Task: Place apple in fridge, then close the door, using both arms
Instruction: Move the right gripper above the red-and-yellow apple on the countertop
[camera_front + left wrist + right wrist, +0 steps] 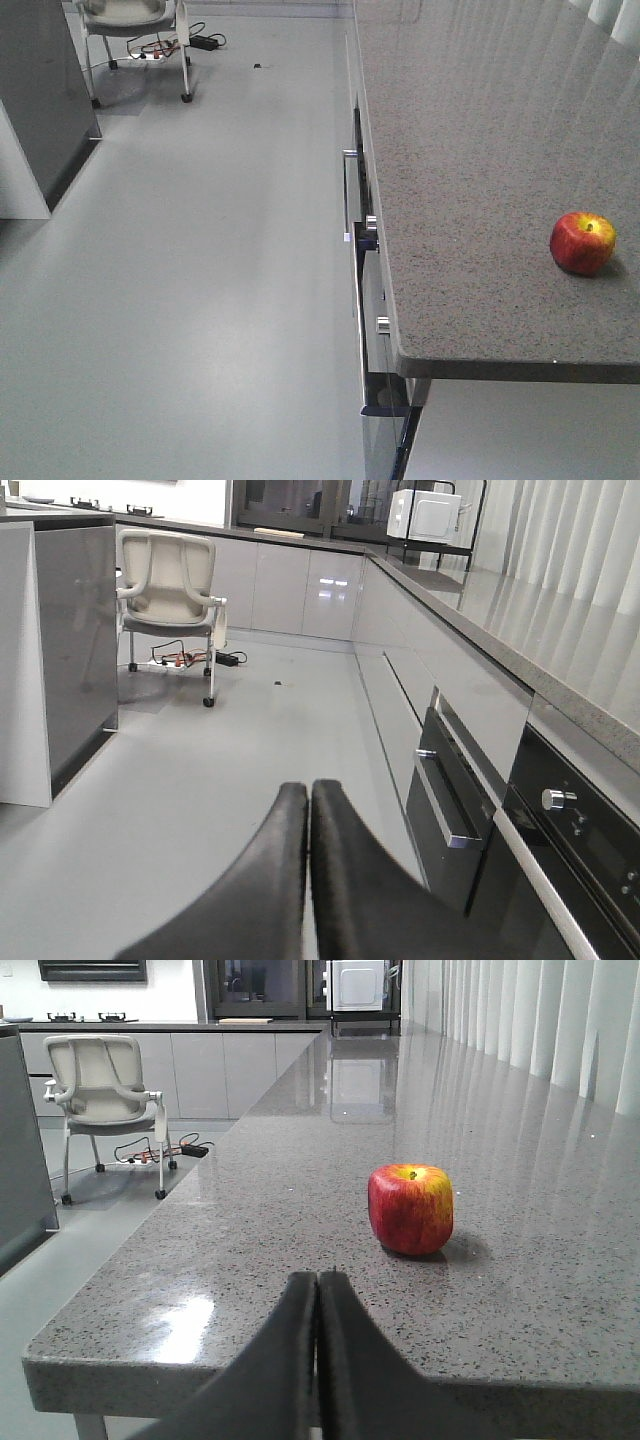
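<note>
Presently the right tool (318, 1278) is held level just above the near end of the table (230, 1260) and pointed along its length. Its two black fingers are pressed together, with nothing between them. The left tool (308, 790) is held level over the floor (200, 780), a little above table height, aimed down the aisle beside the cabinet fronts. Its tapered black fingers are likewise closed on nothing.

The apple (411, 1209) is set upright on the table, ahead of the right tool, slightly to its right and apart from it. Its skin is glossy, red with a yellow patch around the stem dimple, and its shape is round and slightly squat. The table is made of grey speckled stone, polished so that light is reflected. A black glass oven (570, 860) with metal knobs is built in below it.
</note>
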Available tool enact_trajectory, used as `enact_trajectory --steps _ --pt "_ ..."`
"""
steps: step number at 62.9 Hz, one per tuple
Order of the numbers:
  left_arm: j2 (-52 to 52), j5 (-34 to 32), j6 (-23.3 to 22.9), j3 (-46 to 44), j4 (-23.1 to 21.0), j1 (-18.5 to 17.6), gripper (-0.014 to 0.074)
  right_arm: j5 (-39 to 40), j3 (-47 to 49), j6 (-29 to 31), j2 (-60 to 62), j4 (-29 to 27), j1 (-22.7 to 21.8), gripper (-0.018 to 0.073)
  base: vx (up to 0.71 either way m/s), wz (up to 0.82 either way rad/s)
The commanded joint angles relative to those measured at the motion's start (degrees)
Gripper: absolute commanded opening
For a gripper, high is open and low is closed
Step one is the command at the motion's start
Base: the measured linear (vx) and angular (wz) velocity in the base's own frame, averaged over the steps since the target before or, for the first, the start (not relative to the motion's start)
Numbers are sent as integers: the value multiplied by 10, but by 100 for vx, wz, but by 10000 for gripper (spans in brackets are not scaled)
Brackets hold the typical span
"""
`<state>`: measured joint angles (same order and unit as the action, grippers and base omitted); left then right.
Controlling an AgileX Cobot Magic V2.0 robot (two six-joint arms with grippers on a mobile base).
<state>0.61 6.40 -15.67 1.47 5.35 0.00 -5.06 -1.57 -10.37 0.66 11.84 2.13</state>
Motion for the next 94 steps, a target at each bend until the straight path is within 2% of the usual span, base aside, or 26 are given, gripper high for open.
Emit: enact_trajectory --steps 1,17,23,34,38,42,52,60,67,72,76,88,92,94 --pt "3 -43 -3 12 0 0 -6 45 -9 2 11 4 -3 -3 0 0" --pt "3 -43 -3 12 0 0 -6 47 -9 2 11 4 -3 -3 0 0" --pt "3 -43 -3 12 0 0 -6 76 -9 -5 11 -7 -3 -3 0 0" --pt "3 -43 -3 12 0 0 -6 182 -8 -47 11 -111 -3 -3 0 0" --pt "3 -43 -3 12 0 0 -6 192 -3 -56 10 -148 -3 -3 0 0" --pt "3 -43 -3 12 0 0 -6 162 18 -56 7 -156 -3 -3 0 0" --pt "3 -43 -3 12 0 0 -6 -10 155 -36 -41 -128 -3 -3 0 0" --pt "3 -43 -3 12 0 0 -6 -139 298 17 -130 -105 -3 0 0 0" --pt "3 -43 -3 12 0 0 -6 -197 401 82 -219 -106 -3 20 0 0" --pt "3 -43 -3 12 0 0 -6 -223 468 123 -280 -106 -3 80 0 0" --pt "3 -43 -3 12 0 0 -6 -230 514 138 -326 -108 -3 171 0 0" --pt "3 -43 -3 12 0 0 -6 -206 578 140 -418 -106 -3 616 0 0" --pt "3 -43 -3 12 0 0 -6 -208 578 142 -435 -103 -3 715 0 0" --pt "3 -43 -3 12 0 0 -6 -211 578 142 -442 -103 -3 728 0 0"
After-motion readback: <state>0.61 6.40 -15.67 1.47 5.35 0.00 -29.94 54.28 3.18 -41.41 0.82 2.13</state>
